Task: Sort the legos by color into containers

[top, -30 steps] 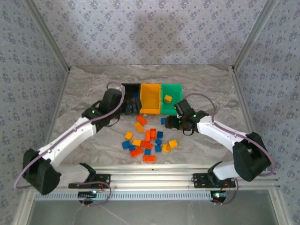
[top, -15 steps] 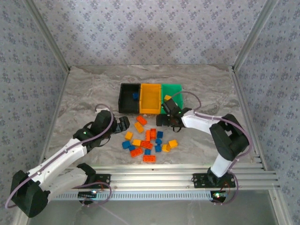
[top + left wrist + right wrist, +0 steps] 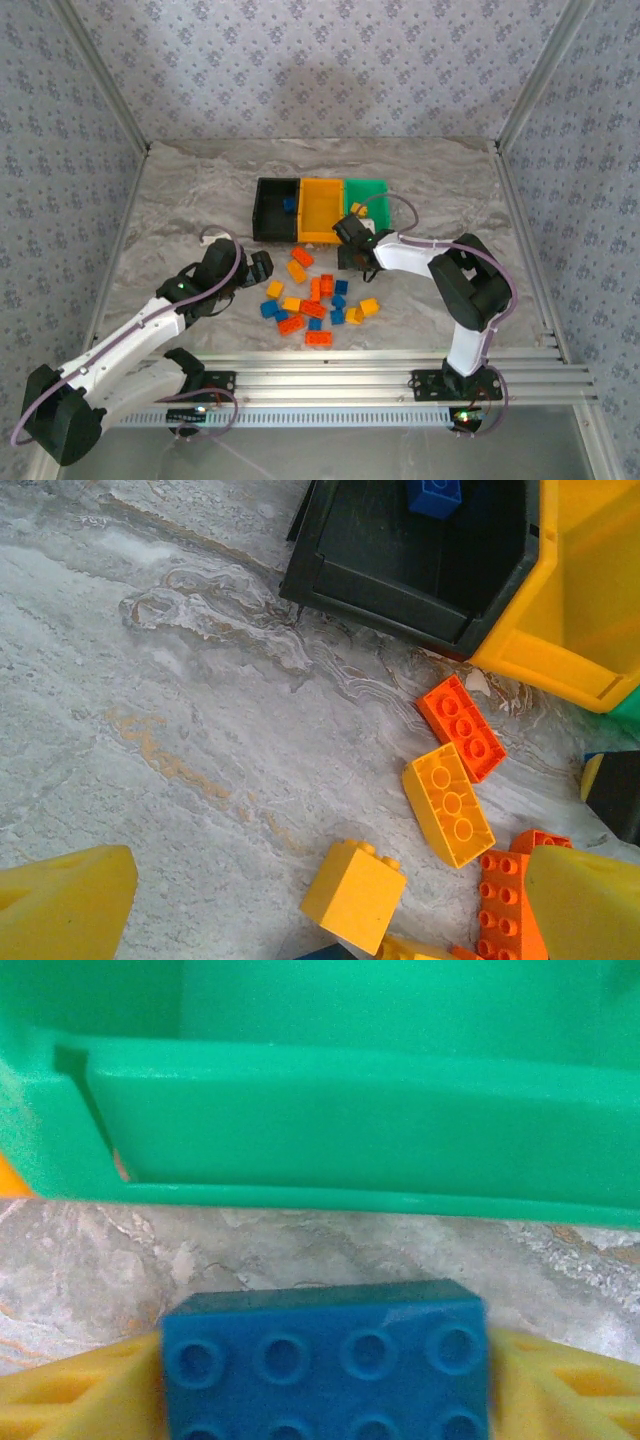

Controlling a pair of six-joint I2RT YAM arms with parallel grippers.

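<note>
Loose legos (image 3: 315, 300) in blue, orange and yellow lie in a pile on the marble table in front of the containers: a black bin (image 3: 262, 215), a yellow-orange bin (image 3: 320, 215) and a green bin (image 3: 375, 190). My right gripper (image 3: 350, 257) sits just before the green bin's front wall (image 3: 350, 1110), closing on a blue lego (image 3: 325, 1370) between its yellow fingers (image 3: 70, 1400). My left gripper (image 3: 330, 920) hangs open low over the pile's left edge, nothing between its fingers (image 3: 60, 900). In the black bin lies a blue lego (image 3: 433, 495).
A yellow lego (image 3: 357, 209) lies in the green bin. In the left wrist view an orange lego (image 3: 460, 725) and an overturned yellow lego (image 3: 447, 802) lie in front of the black bin (image 3: 400, 590) and the yellow-orange bin (image 3: 590, 580). Metal frame posts and patterned walls border the table.
My left arm pulled back from the black bin down to the pile's left edge. My right arm came down at the green bin's front, where a blue lego lay.
</note>
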